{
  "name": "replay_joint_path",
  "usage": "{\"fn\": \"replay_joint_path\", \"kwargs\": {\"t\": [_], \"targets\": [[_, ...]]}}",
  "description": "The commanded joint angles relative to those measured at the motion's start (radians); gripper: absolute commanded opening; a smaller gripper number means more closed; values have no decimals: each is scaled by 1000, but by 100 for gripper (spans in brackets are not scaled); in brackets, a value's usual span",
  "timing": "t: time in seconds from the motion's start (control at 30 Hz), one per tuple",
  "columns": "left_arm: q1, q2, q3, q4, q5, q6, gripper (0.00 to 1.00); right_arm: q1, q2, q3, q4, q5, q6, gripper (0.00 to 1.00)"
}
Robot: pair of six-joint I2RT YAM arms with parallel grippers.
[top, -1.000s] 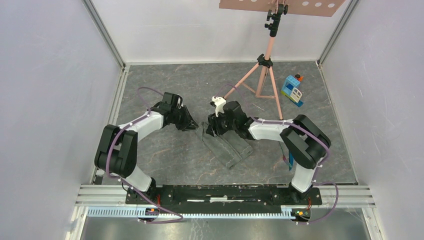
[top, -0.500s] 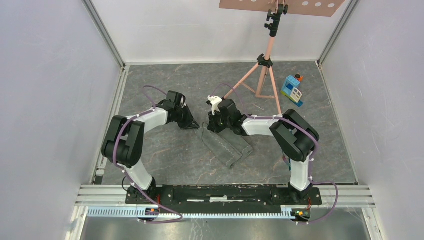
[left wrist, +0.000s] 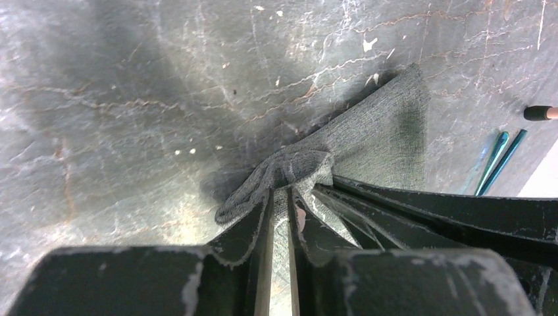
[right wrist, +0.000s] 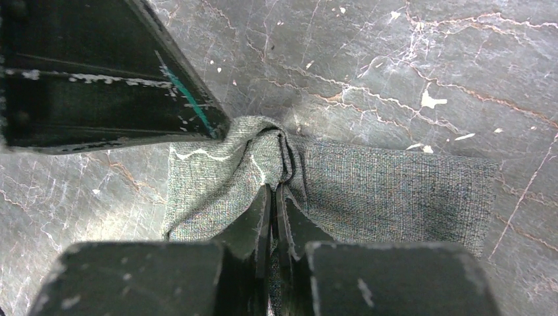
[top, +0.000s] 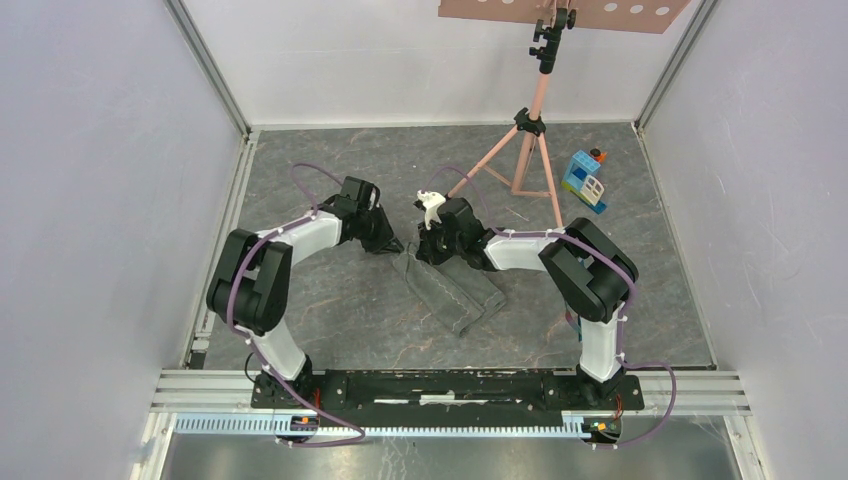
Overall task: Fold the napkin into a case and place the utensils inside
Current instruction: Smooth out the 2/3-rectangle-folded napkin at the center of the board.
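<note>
Pinching the napkin (right wrist: 395, 191) at its far edge in left gripper (left wrist: 279, 191) and right gripper (right wrist: 273, 187), we could bunch it pulling unevenly

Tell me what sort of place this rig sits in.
Most likely a lab robot test cell, not a home or kitchen: plain white enclosure walls on three sides, an aluminium rail along the near edge, and a tripod standing on the grey marbled floor.

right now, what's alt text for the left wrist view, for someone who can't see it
The left claw is pinched shut on a bunched edge of the dark grey napkin, which lies on the grey marbled floor. Two slim teal utensils lie at the right edge.
</note>
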Motion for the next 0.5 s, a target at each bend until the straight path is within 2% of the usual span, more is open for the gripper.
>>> {"fn": "replay_joint_path", "kwargs": {"t": [0.0,0.1,0.2,0.47], "targets": [[0,-98,30,-63,-64,28,21,-10,5,30,21,12,1,8],[0,-147,1,-51,-56,6,21,-13,3,24,21,11,0,8],[-2,-159,-41,7,-7,-40,16,-16,1,20,22,12,2,8],[-1,-23,-41,124,83,-66,8,-18,2,24,24,-5,4,9]]}}
